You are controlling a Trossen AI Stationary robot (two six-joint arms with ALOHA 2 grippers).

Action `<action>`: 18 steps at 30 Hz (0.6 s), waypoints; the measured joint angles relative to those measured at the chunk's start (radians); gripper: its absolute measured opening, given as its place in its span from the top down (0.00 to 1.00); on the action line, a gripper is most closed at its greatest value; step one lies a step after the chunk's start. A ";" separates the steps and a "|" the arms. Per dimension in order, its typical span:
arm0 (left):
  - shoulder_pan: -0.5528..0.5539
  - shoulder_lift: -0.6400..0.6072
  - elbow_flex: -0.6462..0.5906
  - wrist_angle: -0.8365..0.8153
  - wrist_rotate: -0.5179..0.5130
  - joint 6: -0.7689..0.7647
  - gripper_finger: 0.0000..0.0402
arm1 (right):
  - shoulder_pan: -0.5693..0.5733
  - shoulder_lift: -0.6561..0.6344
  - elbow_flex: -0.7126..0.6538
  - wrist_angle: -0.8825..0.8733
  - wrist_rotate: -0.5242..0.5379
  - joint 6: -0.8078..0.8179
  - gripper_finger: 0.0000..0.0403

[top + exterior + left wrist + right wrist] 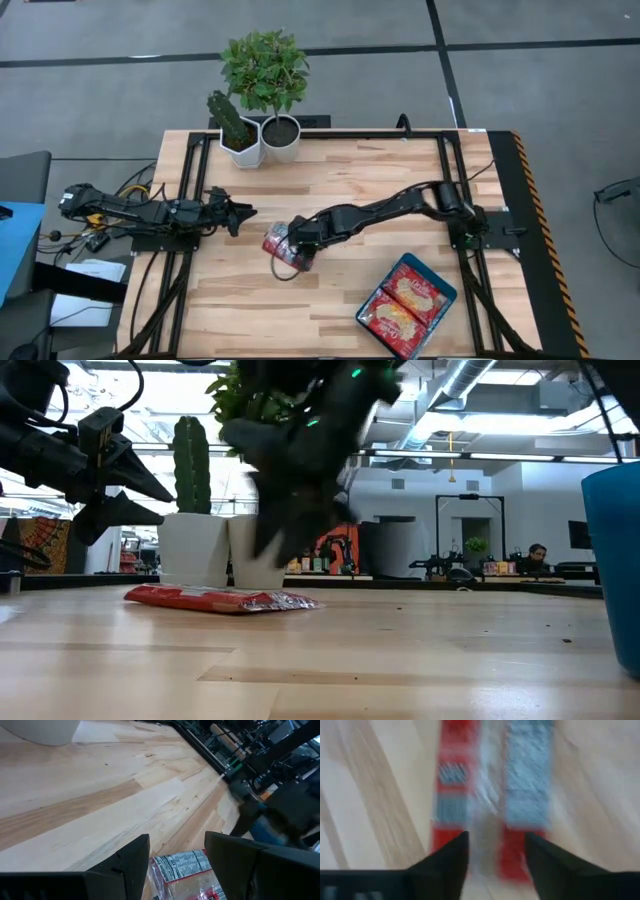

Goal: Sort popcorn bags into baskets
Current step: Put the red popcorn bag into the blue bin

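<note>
The wooden desk (330, 170) carries a teal basket (441, 306) at about 4 o'clock from its centre, with two popcorn bags (409, 303) lying side by side inside. Two white plant pots (262, 141) stand at 11 o'clock. Near the centre a loose popcorn bag (283, 250) lies flat; its back panel shows a printed nutrition table, too small to read. The right gripper (293, 236) hangs directly over it, fingers parted. The left gripper (242, 213), at 9 o'clock, is also spread open, holding nothing.
</note>
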 joint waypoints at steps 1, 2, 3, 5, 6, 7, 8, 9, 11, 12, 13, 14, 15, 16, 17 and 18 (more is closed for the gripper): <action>0.000 0.000 0.000 0.000 0.000 0.002 0.54 | -0.002 0.018 0.002 0.014 -0.001 0.015 0.44; 0.000 0.000 0.000 0.000 0.000 0.004 0.54 | -0.002 0.033 0.001 0.012 -0.004 0.023 0.39; 0.000 0.002 0.000 0.000 0.000 0.007 0.54 | -0.002 0.050 0.000 0.008 -0.004 0.027 0.36; 0.000 0.004 0.000 0.000 0.003 0.011 0.54 | -0.002 0.076 0.003 0.031 0.000 0.039 0.31; 0.000 0.006 0.000 0.000 0.003 0.012 0.54 | -0.002 0.085 0.005 0.034 0.001 0.045 0.30; 0.000 0.010 0.000 0.001 0.002 0.012 0.54 | -0.002 0.095 0.006 0.033 -0.001 0.052 0.30; 0.000 0.012 0.000 0.000 0.002 0.012 0.54 | -0.002 0.105 0.008 0.027 -0.006 0.063 0.30; 0.000 0.012 0.000 -0.001 0.003 0.012 0.54 | -0.002 0.108 0.008 0.014 -0.007 0.071 0.32; 0.000 0.014 0.000 0.000 0.002 0.012 0.54 | -0.003 0.108 0.008 -0.021 -0.009 0.083 0.38; 0.000 0.013 0.000 0.000 0.002 0.012 0.54 | -0.003 0.108 0.007 -0.038 -0.008 0.084 0.43; 0.000 0.014 0.000 0.000 0.001 0.012 0.54 | -0.003 0.108 0.007 -0.051 -0.005 0.087 0.49; 0.000 0.014 0.000 0.000 -0.001 0.012 0.54 | -0.003 0.108 0.007 -0.063 -0.004 0.087 0.55; 0.000 0.014 0.000 0.000 -0.002 0.012 0.54 | -0.003 0.108 0.007 -0.074 -0.005 0.087 0.63; 0.000 0.014 0.000 0.000 -0.002 0.012 0.54 | -0.004 0.108 0.007 -0.086 -0.008 0.085 0.71; 0.000 0.014 0.000 0.000 -0.002 0.012 0.54 | -0.005 0.108 0.007 -0.090 -0.018 0.075 0.78; 0.000 0.014 0.000 0.000 -0.002 0.012 0.54 | -0.007 0.108 0.007 -0.093 -0.032 0.071 0.86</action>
